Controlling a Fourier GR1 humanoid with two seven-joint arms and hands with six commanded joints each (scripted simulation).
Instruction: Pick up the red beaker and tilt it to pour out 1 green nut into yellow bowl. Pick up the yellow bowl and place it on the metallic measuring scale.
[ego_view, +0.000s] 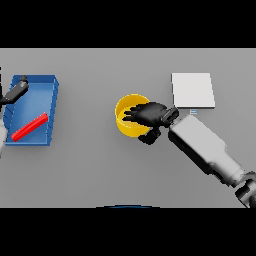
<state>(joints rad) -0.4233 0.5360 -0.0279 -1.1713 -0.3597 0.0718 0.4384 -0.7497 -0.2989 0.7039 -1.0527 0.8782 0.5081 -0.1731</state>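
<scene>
Grey table (100, 165) | right hand (147, 114) fingers open over yellow bowl (125, 126) | left hand (17, 90) fingers unclear.

A tray (54, 95) sits at the frame's left on the table (100, 170), with a beaker (30, 126) lying slantwise in it. The bowl (125, 127) stands near the centre. The scale (192, 90) lies upper right of it. The right robot hand (149, 115) overlaps the bowl's right side. The left robot hand (16, 91) is over the tray's upper left corner.
</scene>
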